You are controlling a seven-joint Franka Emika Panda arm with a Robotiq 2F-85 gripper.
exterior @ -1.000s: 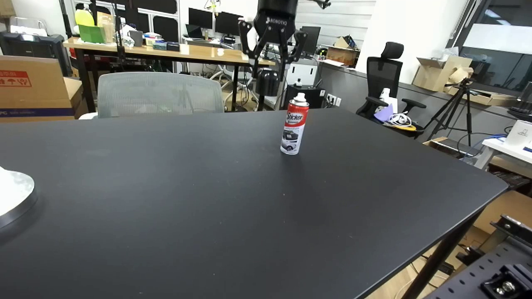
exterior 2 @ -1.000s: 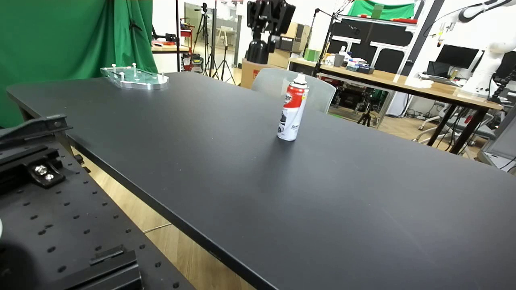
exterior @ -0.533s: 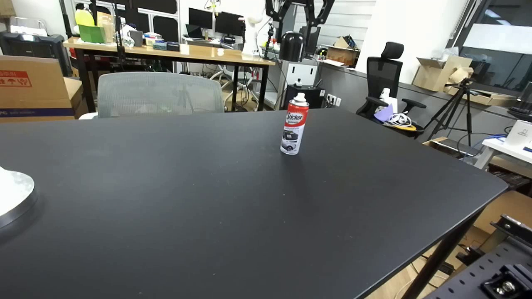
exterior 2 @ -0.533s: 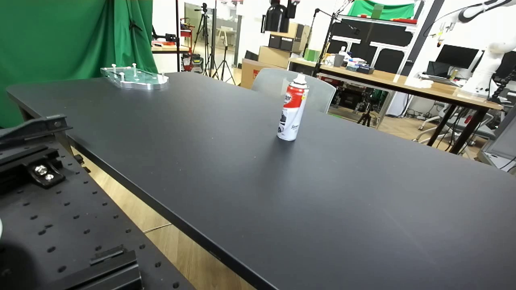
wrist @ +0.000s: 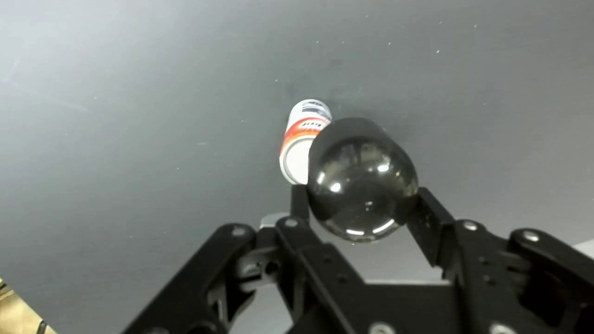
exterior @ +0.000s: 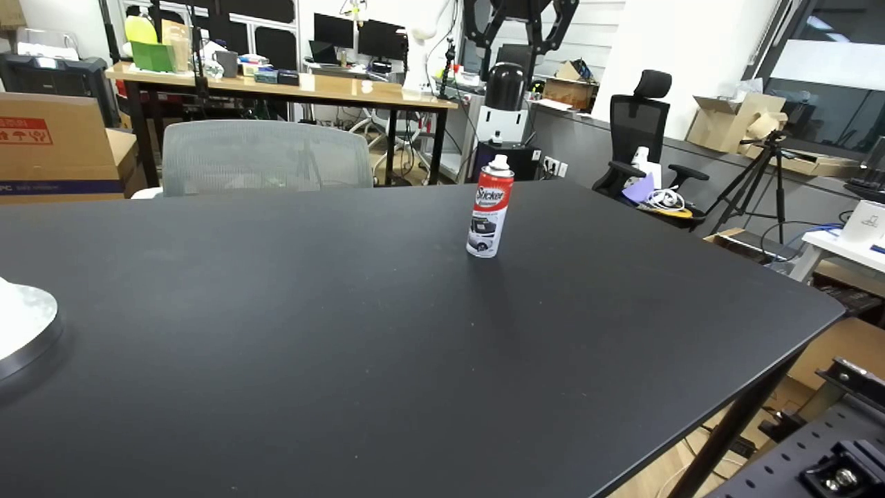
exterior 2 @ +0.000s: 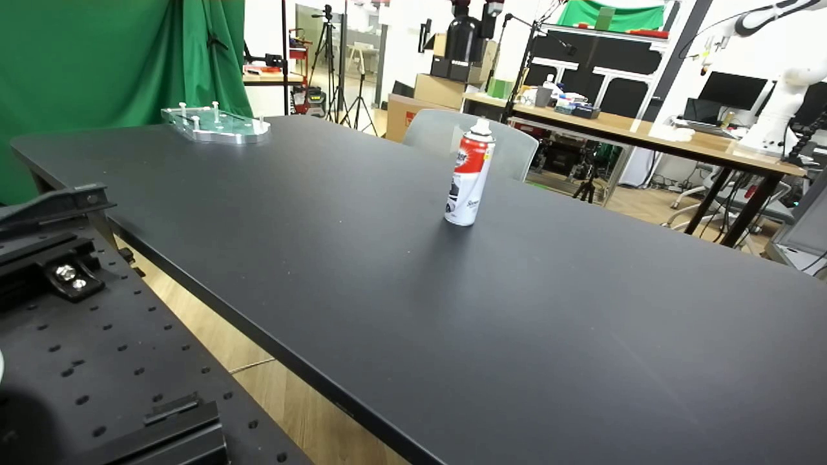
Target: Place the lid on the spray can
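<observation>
The spray can (exterior: 489, 207), white with a red upper band and a white nozzle, stands upright on the black table; it also shows in an exterior view (exterior 2: 470, 174). My gripper (wrist: 362, 202) is shut on the lid (wrist: 362, 176), a glossy black domed cap, with a finger on each side. In both exterior views the lid (exterior: 505, 88) (exterior 2: 464, 39) hangs dome up, well above the can, with a visible gap to the nozzle. In the wrist view the lid covers the right part of the can (wrist: 306, 127). The lid's underside is hidden.
The black table (exterior: 311, 332) bears a clear plate with white pegs (exterior 2: 223, 126) at its far end. A grey chair (exterior: 266, 159) stands behind the table. A black perforated base (exterior 2: 142, 342) lies beside the near edge. A white object with a metal rim (exterior: 31, 325) is at the left edge.
My gripper has moved up and to the right in both exterior views with the lid, then dropped slightly over the last half second. The spray can has not moved.
</observation>
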